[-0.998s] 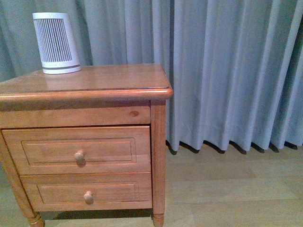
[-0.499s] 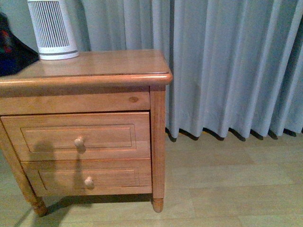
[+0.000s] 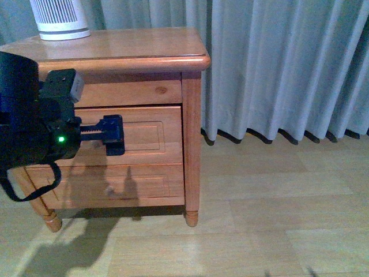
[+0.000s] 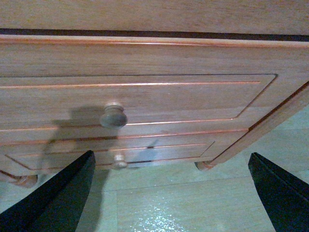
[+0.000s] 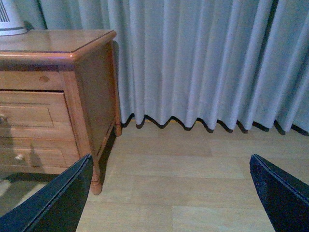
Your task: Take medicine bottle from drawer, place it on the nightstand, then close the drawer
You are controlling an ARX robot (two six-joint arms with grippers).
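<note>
Wood fronts fill the left wrist view. The drawer (image 4: pixel 145 96) is shut flush in the nightstand (image 3: pixel 144 60), so its inside is hidden. Its round knob (image 4: pixel 113 116) sits on the recessed panel, with a shadow spread beside it. The left gripper (image 3: pixel 114 135) hovers straight in front of that panel and covers the knob in the front view. From the wrist camera its 2 black fingers (image 4: pixel 63 193) stand wide apart and empty. The knob lies ahead of them, between their lines and clear of both. A small green light (image 3: pixel 60 138) glows on the bulky black arm behind the gripper. Under the drawer is the shorter lower drawer (image 3: pixel 144 182), also shut, with its own small knob (image 4: pixel 119 162). On the glossy top, toward the back left, stands a white ribbed device (image 3: pixel 57 20), cut off by the picture's edge. The right gripper (image 5: pixel 169 203) hangs well apart from the cabinet over the pale plank floor (image 3: pixel 259 219). Its camera takes in the nightstand's front corner, its side panel and the grey-blue curtain (image 3: pixel 277 69) behind. Its 2 fingers are likewise spread wide and hold nothing. The left arm's shadow falls across both drawer fronts and onto the floor near the front left foot.
</note>
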